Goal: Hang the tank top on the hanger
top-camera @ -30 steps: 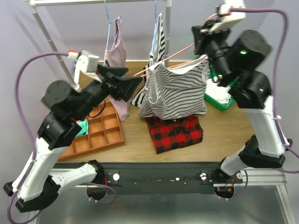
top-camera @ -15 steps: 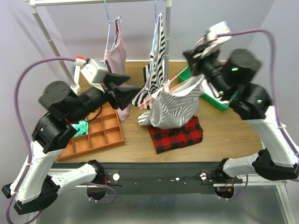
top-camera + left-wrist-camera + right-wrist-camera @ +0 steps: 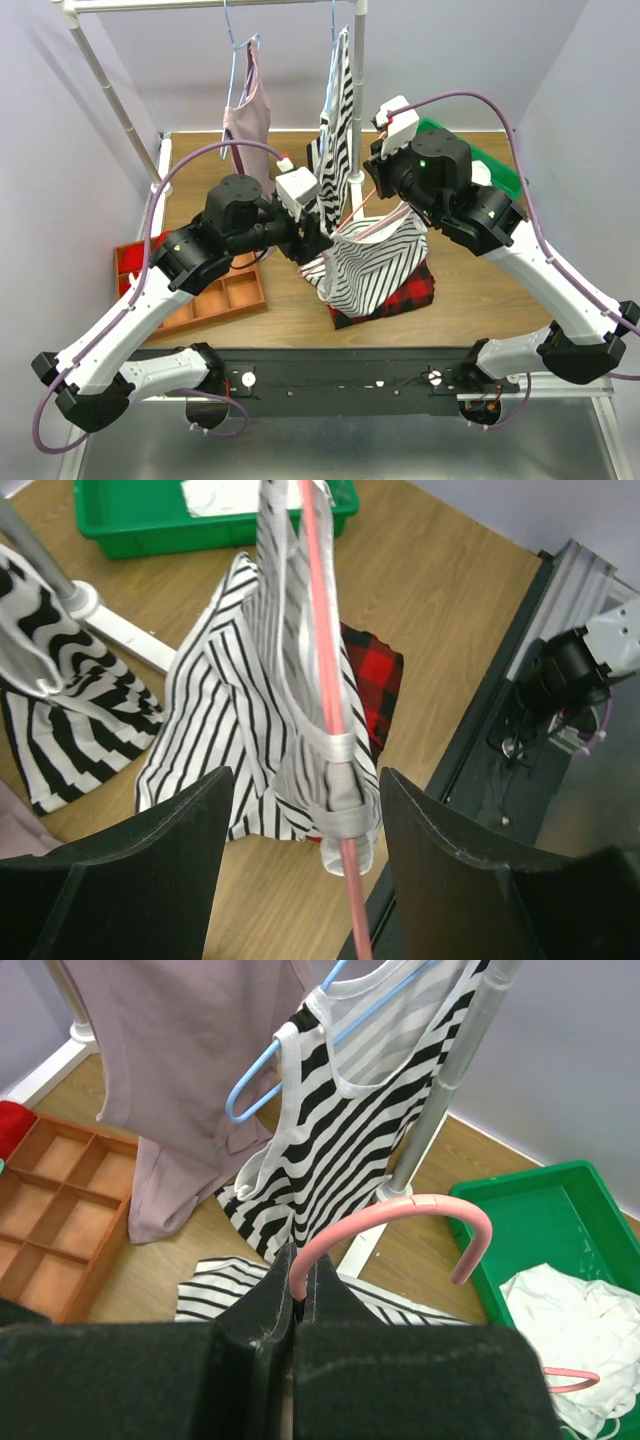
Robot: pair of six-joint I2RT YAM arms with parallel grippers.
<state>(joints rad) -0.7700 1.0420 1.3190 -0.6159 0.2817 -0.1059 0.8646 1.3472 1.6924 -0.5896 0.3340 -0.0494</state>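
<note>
Wooden desk (image 3: 470,300) beneath a white clothes rail (image 3: 450,1070): the right tool (image 3: 303,1278) is clamped on the neck of a thin pink-red wire hanger (image 3: 400,1203), just under its hook. The white tank top with thin black stripes (image 3: 365,268) droops from that hanger above a folded red-and-black plaid cloth (image 3: 400,298); whether its hem touches the cloth cannot be told. The left tool (image 3: 300,785) stands with fingers apart, one on either side of a hanger arm where a bunched strap wraps the wire, and touches neither. The hanger's far end sticks out bare. Behind hang a plain mauve top (image 3: 180,1050) and a bold black-and-white striped top (image 3: 320,1150), the latter on a light blue wire hanger (image 3: 231,1103). A green tray (image 3: 560,1200) is cut off at right.
</note>
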